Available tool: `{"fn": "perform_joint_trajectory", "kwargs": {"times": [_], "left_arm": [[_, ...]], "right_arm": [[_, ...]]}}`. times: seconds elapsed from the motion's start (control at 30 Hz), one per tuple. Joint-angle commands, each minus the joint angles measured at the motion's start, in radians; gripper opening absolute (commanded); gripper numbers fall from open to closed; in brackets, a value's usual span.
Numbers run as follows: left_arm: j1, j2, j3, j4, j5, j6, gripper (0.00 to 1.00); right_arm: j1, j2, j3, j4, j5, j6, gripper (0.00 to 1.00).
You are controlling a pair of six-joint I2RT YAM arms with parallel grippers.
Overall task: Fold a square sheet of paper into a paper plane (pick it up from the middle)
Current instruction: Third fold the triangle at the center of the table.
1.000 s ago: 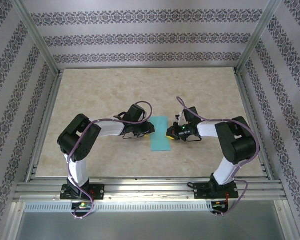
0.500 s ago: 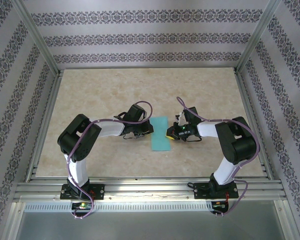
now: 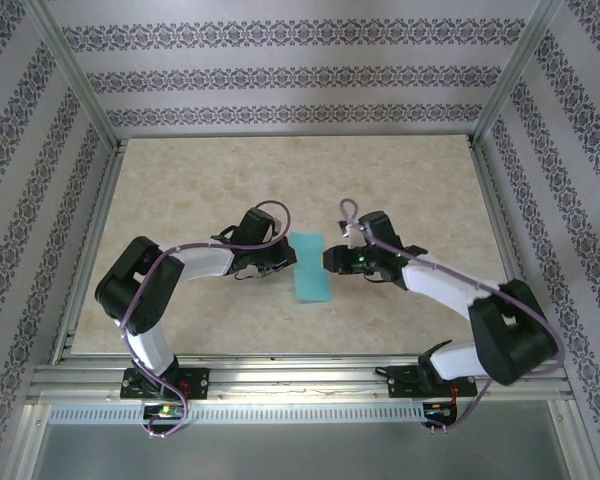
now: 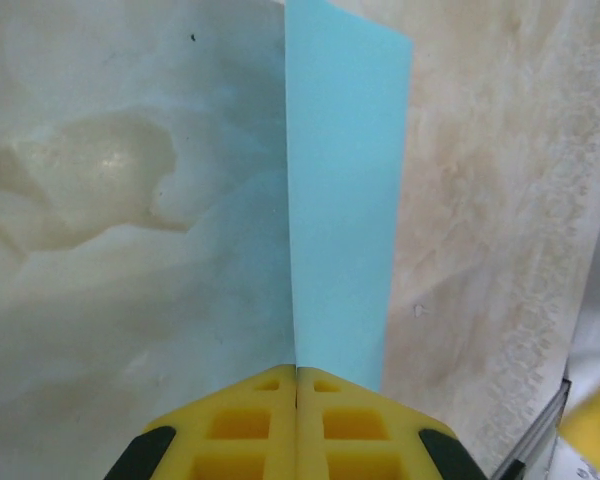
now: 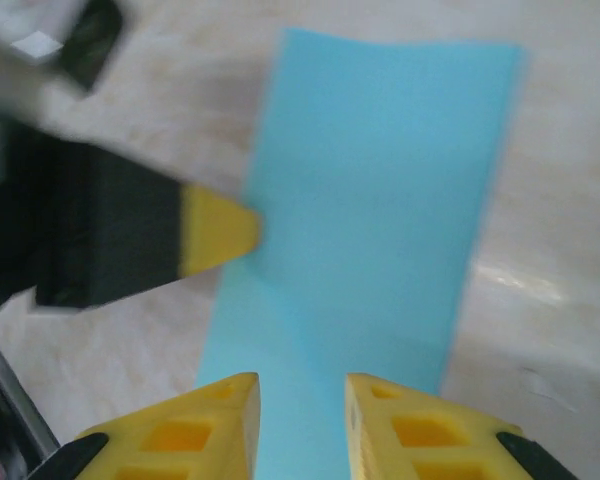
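Turquoise and creased down to a narrow rectangle, the square sheet of paper (image 3: 311, 267) lies flat on the marbled beige table (image 3: 400, 190), near its middle and directly between my two grippers, its long sides running away from my bases. From my right wrist it stretches ahead as a smooth strip with a straight far edge.

My left gripper (image 3: 291, 262) meets the strip's left long edge partway along. Its yellow fingers (image 4: 240, 425) are clenched together with no gap, and from my left wrist the paper's edge runs straight into the seam between them. Whether that edge is nipped there or merely touched, I cannot tell.

My right gripper (image 3: 329, 260) comes in from the opposite side, at the strip's right edge. Its two yellow fingers (image 5: 390, 430) stand parted and released, the paper lying below the gap and nothing held between them. In that same view the left gripper's tip shows as a yellow wedge on a black body, touching the sheet's edge.

Both arms bend inward from the near rail (image 3: 300, 378), purple cables (image 3: 272, 206) looping over them. Patterned wallpaper panels (image 3: 280, 75) and an aluminium frame (image 3: 72, 75) enclose the table.
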Motion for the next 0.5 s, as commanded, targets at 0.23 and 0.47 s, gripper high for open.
{"fn": "perform_joint_trajectory", "kwargs": {"times": [0.23,0.47], "left_arm": [[0.036,-0.080,-0.084,0.080,0.037,-0.066,0.06],[0.038,-0.074,-0.075,0.097,0.047,-0.082,0.06]], "right_arm": [[0.452,-0.096,-0.188,0.281,0.514,-0.624,0.39],[0.634,0.008,-0.196,0.402,0.698,-0.740,0.41]]}}
